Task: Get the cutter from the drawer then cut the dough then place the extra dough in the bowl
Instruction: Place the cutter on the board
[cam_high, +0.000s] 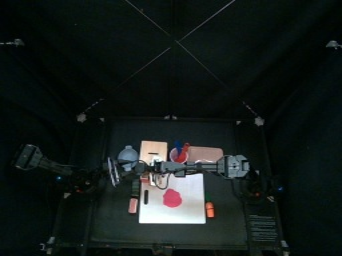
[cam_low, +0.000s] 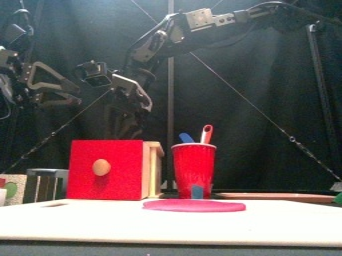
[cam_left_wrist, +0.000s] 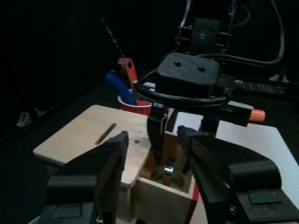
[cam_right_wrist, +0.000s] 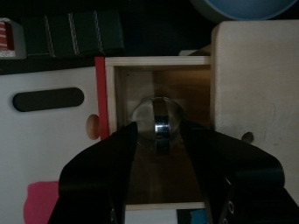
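Top: wooden box (cam_high: 151, 151) sits far of white board (cam_high: 195, 186).
Front: dough (cam_low: 195, 206) lies flat, near of red cup (cam_low: 194, 168).
Left wrist: left gripper (cam_left_wrist: 160, 147) spread wide away from open drawer (cam_left_wrist: 162, 199).
Right wrist: right gripper (cam_right_wrist: 160, 129) open around cutter (cam_right_wrist: 160, 115) inside drawer.

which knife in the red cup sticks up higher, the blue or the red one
The red knife: its tip rises above the blue knife standing beside it in the red cup.

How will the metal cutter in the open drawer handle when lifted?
The cutter looks like thin metal, so it is probably rigid and light. Its shiny surface could slip in a grasp. Being round, it might roll if set on edge.
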